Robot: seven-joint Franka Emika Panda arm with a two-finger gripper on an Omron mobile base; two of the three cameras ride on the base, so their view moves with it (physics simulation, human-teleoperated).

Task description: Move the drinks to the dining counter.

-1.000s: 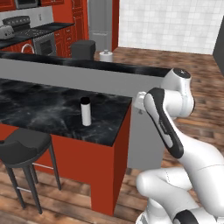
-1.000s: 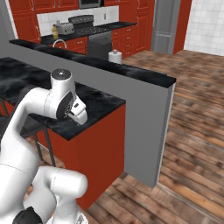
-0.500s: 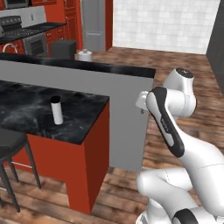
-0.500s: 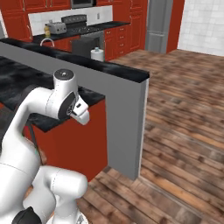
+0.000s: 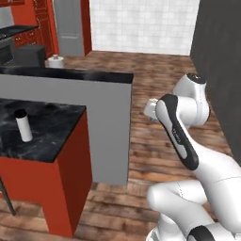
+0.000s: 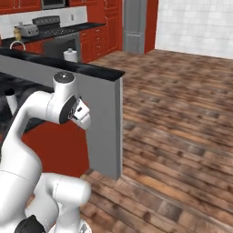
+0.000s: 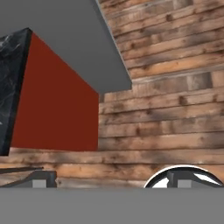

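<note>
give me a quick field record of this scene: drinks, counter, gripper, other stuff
white bottle: upright on the dining counter's black top, near its end
dining counter: black marbled top, red base, grey raised ledge behind
gripper: holds nothing, aimed at the wood floor past the counter's end
paper towel roll: beyond the ledge
toaster: on the far worktop

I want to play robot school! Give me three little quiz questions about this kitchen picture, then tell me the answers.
1. True or false: the white bottle stands upright on the dining counter.
2. What colour is the bottle's cap?
A) red B) black C) green
3. Fill in: the floor is made of ____ planks.

Key
1. True. It stands on the black marbled top.
2. B, black.
3. Wooden. In the hand view the gripper hangs over these planks, holding nothing, beside the counter's red end.
</note>
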